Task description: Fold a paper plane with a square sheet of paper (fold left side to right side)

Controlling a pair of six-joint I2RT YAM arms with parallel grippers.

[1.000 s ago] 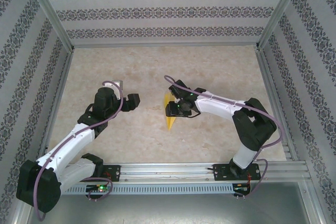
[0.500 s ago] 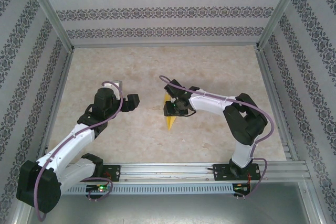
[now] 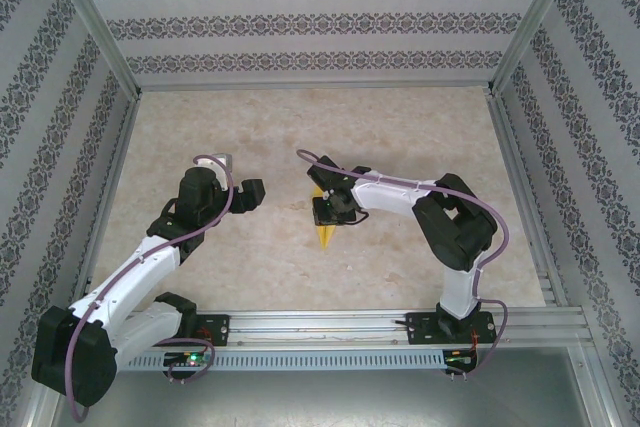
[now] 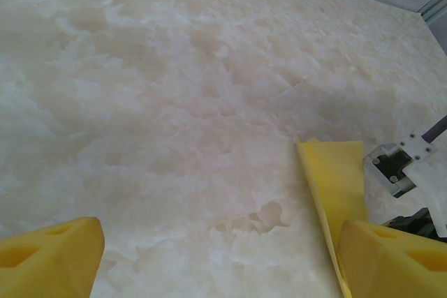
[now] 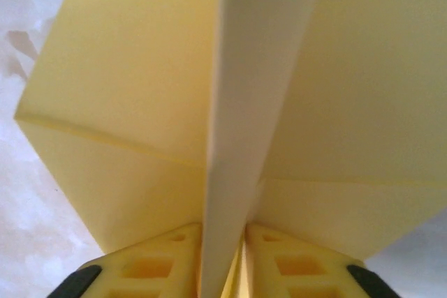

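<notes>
Top external view, and we start on the left: the left gripper (image 3: 248, 193) hovers over the marbled table (image 3: 400, 127), well apart from the action, its arm bent back toward the near rail (image 3: 330, 325). From the left wrist camera we see its jaws spread wide, one yellow fingertip (image 4: 49, 252) in each bottom corner, mostly bare table between them. The left gripper (image 4: 220, 263) holds nothing.

Moving to the middle, there's the yellow paper (image 3: 322, 233), near the centre of the table, a narrow pointed wedge with its tip toward the near edge. From the left wrist camera we see the yellow paper (image 4: 334, 183) off to the right, folded, its flat end toward the far wall.

On to the right: the right gripper (image 3: 331, 209) sits right on top of the paper's upper part, arm stretched across from the right base. From the right wrist we're in close: a raised centre fold of the yellow paper (image 5: 140, 68) runs straight up the middle, wings sloping off either side, and the right gripper (image 5: 223, 270) has its two fingers (image 5: 150, 264) closing on that ridge, one on each side. We call that about to pinch the paper.
</notes>
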